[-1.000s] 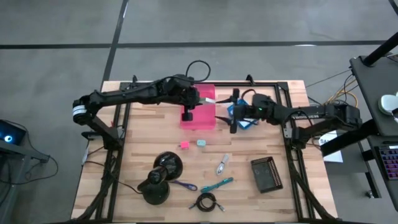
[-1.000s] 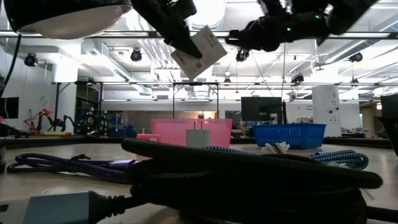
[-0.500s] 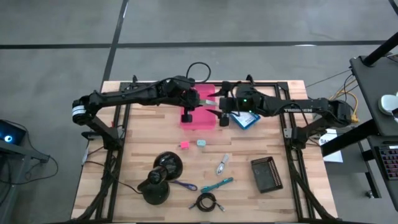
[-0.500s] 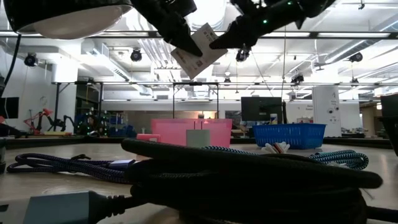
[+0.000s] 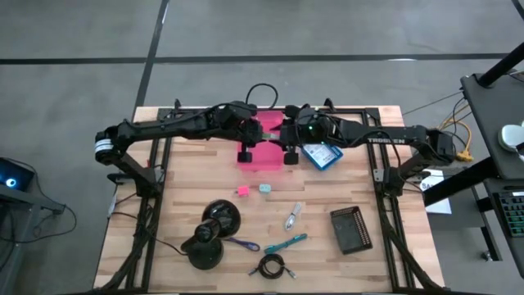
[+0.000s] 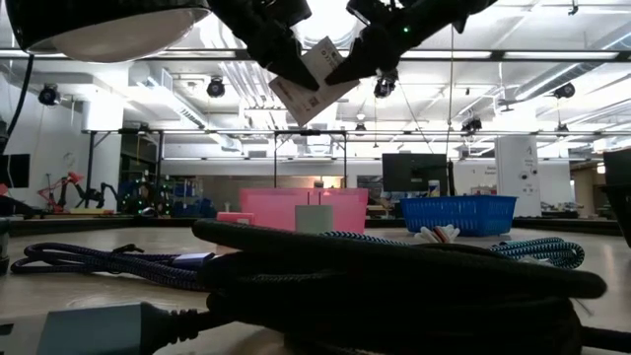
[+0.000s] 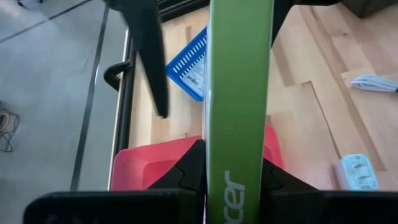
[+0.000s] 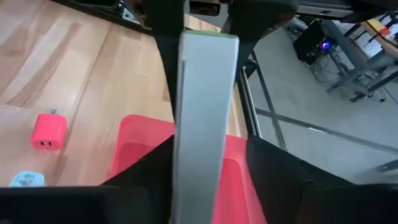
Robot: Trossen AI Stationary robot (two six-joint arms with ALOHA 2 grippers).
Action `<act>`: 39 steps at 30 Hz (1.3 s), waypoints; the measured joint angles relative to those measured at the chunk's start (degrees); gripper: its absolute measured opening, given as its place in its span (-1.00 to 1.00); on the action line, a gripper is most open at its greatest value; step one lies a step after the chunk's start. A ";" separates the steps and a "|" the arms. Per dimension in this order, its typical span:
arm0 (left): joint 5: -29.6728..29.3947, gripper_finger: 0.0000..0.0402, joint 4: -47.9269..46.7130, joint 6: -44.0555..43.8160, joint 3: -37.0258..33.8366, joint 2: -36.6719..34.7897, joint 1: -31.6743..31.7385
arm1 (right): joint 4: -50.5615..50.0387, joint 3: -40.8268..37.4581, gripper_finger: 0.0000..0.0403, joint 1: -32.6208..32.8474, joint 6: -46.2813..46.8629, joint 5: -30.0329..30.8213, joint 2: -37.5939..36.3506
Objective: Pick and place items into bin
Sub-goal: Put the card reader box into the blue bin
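A flat box, white on its face with a green edge (image 6: 314, 74), hangs tilted above the pink bin (image 5: 264, 156). My left gripper (image 5: 260, 131) holds one end and my right gripper (image 5: 286, 135) is closing on the other. On the table lie a pink cube (image 5: 242, 190), a pale teal cube (image 5: 264, 188), a white coiled cable (image 5: 292, 216), a teal braided cable, a purple braided cable and a black coiled cable (image 5: 273, 265). My left gripper pinches the box's two broad faces between its fingers, with the green edge (image 7: 239, 165) toward the wrist. It comes slanting down from the table's left side. The box is lifted clear over the bin. My right gripper is closing on the broad faces at the box's other end, pale edge (image 8: 205, 165) toward the wrist. It comes slanting down from the table's right side, opposite my left gripper. In the low view its fingers (image 6: 357, 67) sit at the box's upper right corner.
A blue basket (image 5: 321, 154) stands just right of the pink bin. A large black object with two round parts (image 5: 213, 233) lies near left, and a black perforated box (image 5: 350, 229) near right. Thick cables (image 6: 375, 286) lie close before the low camera.
My right gripper has moved toward the table's left, from beside the blue basket to the box, tipping closer to level. Its fingers now stand around the box's free end. My left gripper and the box have stayed in place above the bin.
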 joint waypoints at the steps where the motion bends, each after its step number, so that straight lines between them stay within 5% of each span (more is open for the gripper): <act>1: -0.02 -0.79 0.03 -0.17 0.00 0.00 0.00 | -0.08 0.00 -0.29 0.00 0.06 0.00 -0.16; 8: 0.15 -0.67 0.66 -0.35 0.02 -0.04 -0.04 | -2.94 0.00 -0.85 0.04 0.18 -0.38 -1.80; 16: -5.84 -0.43 0.17 -0.31 -0.02 -0.04 -0.05 | -8.50 0.02 -0.85 -0.08 3.21 2.04 -3.90; 29: -10.48 -0.17 -0.25 3.10 -0.04 -1.07 0.00 | -33.81 5.34 -0.85 0.13 1.77 19.32 -8.15; 39: -10.99 -0.17 -0.44 3.12 -0.04 -1.22 0.00 | -49.58 4.06 -0.85 0.07 -9.27 19.81 -8.06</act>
